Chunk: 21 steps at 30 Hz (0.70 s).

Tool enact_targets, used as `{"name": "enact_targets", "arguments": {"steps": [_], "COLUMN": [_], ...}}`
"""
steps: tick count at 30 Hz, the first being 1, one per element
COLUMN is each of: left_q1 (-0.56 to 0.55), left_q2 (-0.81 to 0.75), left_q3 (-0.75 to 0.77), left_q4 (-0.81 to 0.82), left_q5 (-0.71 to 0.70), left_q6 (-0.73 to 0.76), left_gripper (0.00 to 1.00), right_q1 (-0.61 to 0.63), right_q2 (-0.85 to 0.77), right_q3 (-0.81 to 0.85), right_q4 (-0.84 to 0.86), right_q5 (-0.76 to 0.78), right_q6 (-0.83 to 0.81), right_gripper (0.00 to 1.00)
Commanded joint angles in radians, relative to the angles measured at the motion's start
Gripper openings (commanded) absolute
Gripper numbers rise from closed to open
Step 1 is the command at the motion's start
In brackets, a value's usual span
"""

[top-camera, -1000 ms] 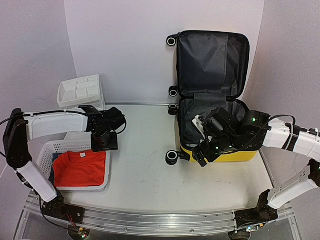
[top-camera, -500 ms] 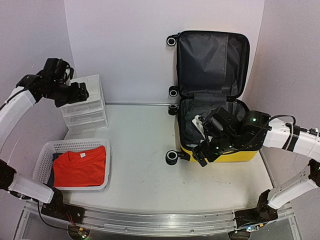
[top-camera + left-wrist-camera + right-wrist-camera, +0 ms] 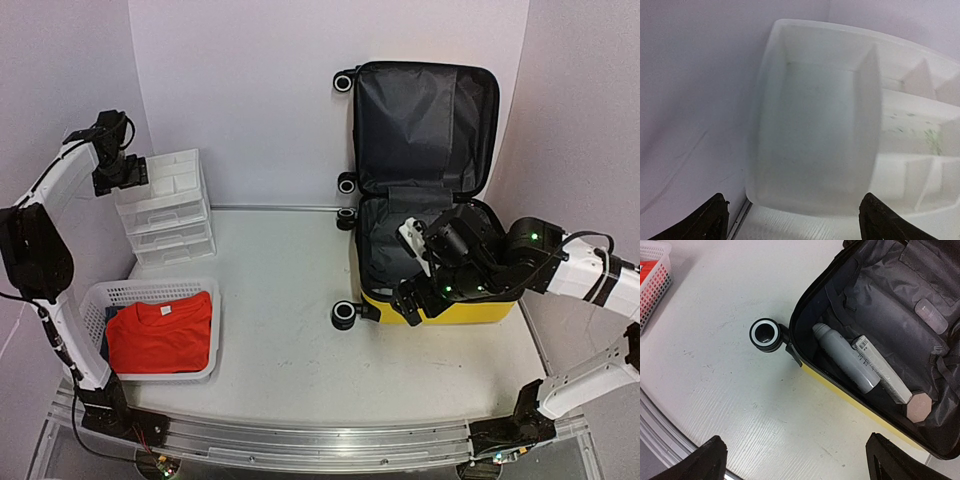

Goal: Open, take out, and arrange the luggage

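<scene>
The luggage (image 3: 880, 315) lies open under my right gripper (image 3: 799, 460), fingers wide and empty. Far left of it, my left gripper (image 3: 790, 220) gapes empty too. Hard, slippery shell: I'd grab the rim.

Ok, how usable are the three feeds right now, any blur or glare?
Top external: sharp and evenly lit, soft shadows only, though the luggage lining reads nearly black. Left wrist: soft and out of focus, the white drawer unit looks washed out and its dividers are faint. Right wrist: crisp, no glare; the grey bottle inside the luggage shows clearly.
</scene>
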Motion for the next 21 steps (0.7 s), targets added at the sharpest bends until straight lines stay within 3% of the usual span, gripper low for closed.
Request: {"name": "enact_targets", "arguments": {"steps": [1, 7, 17, 21], "left_q1": [0.05, 0.061, 0.067, 0.067], "left_q2": [0.054, 0.144, 0.251, 0.261], "left_q3": [0.103, 0.17, 0.249, 0.236], "left_q4": [0.009, 0.007, 0.007, 0.005], "left_q5": [-0.067, -0.071, 0.047, 0.095], "left_q6": [-0.046, -0.057, -0.034, -0.014], "left_gripper": [0.91, 0.87, 0.47, 0.36], "right_q1": [-0.002, -0.002, -0.002, -0.002], "right_q2": [-0.033, -0.03, -0.007, 0.016], "right_q3": [0.031, 0.034, 0.051, 0.058], "right_q4": [0.005, -0.003, -0.008, -0.005], "right_q5": [-0.002, -0.01, -0.019, -0.025], "right_q6": [0.021, 0.025, 0.033, 0.031], "right_gripper": [0.98, 0.98, 0.98, 0.98]}}
